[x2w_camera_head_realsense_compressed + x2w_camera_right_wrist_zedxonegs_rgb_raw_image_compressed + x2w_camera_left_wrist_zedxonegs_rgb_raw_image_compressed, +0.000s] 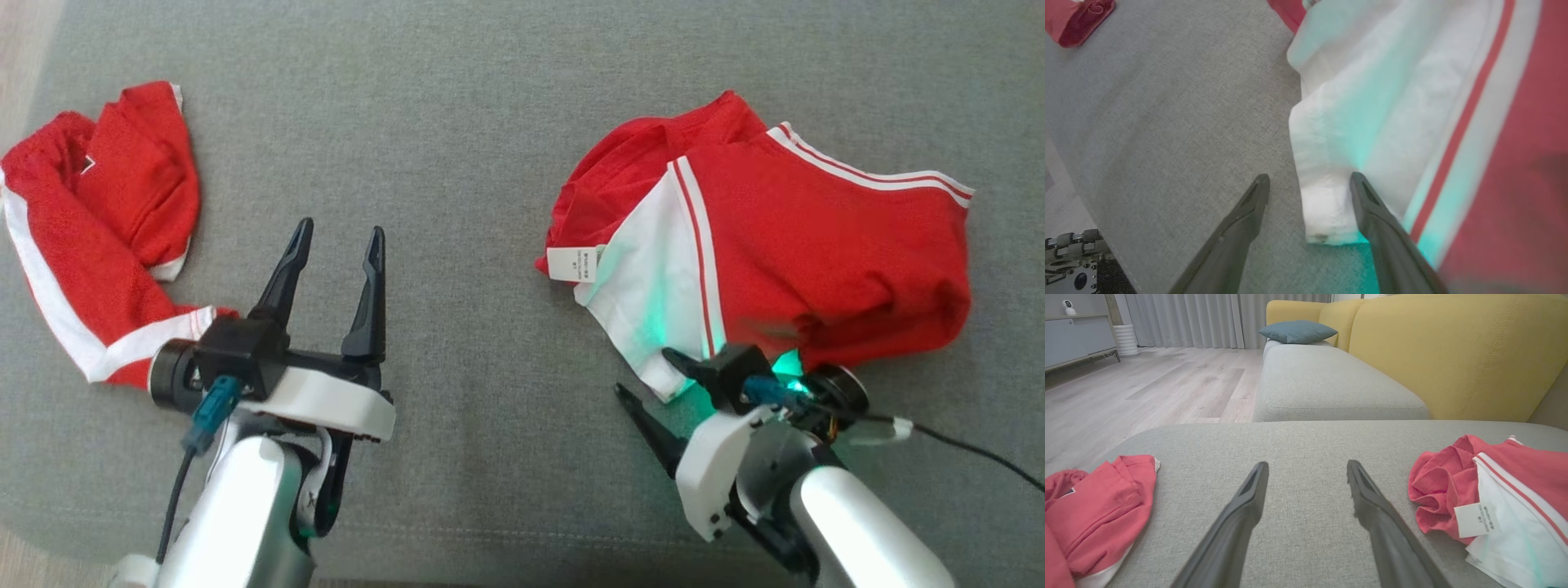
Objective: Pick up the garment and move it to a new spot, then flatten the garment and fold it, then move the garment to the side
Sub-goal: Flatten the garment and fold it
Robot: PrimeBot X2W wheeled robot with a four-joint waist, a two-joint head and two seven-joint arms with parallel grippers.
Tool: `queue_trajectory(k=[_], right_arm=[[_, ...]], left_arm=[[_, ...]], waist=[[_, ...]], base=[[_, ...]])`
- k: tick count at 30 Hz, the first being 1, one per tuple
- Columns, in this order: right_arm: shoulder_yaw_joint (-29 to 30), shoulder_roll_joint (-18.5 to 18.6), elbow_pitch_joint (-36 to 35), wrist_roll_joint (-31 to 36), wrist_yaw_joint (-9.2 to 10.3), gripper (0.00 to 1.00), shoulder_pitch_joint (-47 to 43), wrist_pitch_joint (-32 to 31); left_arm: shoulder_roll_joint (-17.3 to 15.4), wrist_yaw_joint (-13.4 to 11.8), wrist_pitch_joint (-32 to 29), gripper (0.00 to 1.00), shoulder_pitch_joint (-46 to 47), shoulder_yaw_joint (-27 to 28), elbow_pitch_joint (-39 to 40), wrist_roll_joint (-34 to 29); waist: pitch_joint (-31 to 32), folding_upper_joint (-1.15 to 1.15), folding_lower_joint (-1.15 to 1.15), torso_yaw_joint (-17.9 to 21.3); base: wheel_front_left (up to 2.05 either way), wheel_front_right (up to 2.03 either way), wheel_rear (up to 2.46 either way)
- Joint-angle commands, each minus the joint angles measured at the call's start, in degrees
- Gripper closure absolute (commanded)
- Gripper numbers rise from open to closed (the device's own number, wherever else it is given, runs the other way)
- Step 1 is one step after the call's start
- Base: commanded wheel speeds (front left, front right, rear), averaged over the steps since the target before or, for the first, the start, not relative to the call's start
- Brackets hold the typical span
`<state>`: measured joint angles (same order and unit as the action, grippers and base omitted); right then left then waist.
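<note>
Site: a grey seat cushion (490, 122) is carrying 2 garments, well apart from each other.

Item 1: the red-and-white garment (816, 237) is lying bunched on the robot's right half of the cushion. Its white side panel (653, 269), edged with red stripes, is facing the robot. A white care label (574, 263) is sticking out at the garment's left edge. A green glow is falling across the white panel.

Item 2: a second red garment (106, 229) with white trim is lying crumpled at the far left of the cushion, near its edge.

Left end effector (341, 227): released, fingers standing wide apart and grasping nothing. It is hovering over bare cushion between the 2 garments, nearer the second one and apart from both.

Right end effector (642, 371): released, fingers spread and grasping nothing. It is sitting at the near corner of the white panel. In the right wrist view the hemmed corner is lying between the 2 fingers, and 1 finger is overlapping the white cloth. Whether that finger is touching the fabric cannot be told.

Surroundings, left wrist view: a yellow sofa backrest (1453, 355) is rising behind the cushion, a teal pillow (1297, 331) is resting on a further grey seat, and a pale wooden floor (1147, 388) is running to grey curtains (1188, 318).
</note>
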<state>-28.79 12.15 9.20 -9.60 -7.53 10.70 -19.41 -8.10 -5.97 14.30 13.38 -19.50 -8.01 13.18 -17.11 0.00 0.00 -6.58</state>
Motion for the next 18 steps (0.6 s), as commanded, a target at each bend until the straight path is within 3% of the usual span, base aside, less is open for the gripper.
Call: queue_trajectory(k=[1,3,4,14,18], right_arm=[[-1.0,0.5,0.0,0.0,0.04,0.19,1.2,-1.0],[-0.9,0.3,1.1,-0.2,0.04,0.89,1.5,-1.5],[-0.9,0.2,1.4,-0.2,0.04,1.00,1.6,-1.5],[4.9,-2.6,-4.7,-3.0,0.04,1.00,1.1,6.3],[12.0,-4.5,-9.8,-4.2,0.04,1.00,0.9,9.9]], left_arm=[[-0.3,0.3,0.7,0.00,2.4,2.3,1.7,-0.5],[-0.1,0.4,0.7,0.00,2.4,2.5,1.7,-0.7],[-0.1,0.5,0.7,0.00,2.3,2.6,1.8,-0.7],[0.1,0.8,0.7,0.00,2.5,3.1,1.2,-2.0],[0.0,0.9,0.7,0.00,2.1,3.4,1.1,-2.3]], waist=[[-0.2,0.00,0.00,-0.1],[-0.2,0.00,0.00,-0.1],[-0.2,0.00,0.00,0.0],[1.3,0.00,0.00,0.8],[2.2,0.00,0.00,1.4]], base=[[0.00,0.00,0.00],[0.00,0.00,0.00],[0.00,0.00,0.00],[0.00,0.00,0.00],[0.00,0.00,0.00]])
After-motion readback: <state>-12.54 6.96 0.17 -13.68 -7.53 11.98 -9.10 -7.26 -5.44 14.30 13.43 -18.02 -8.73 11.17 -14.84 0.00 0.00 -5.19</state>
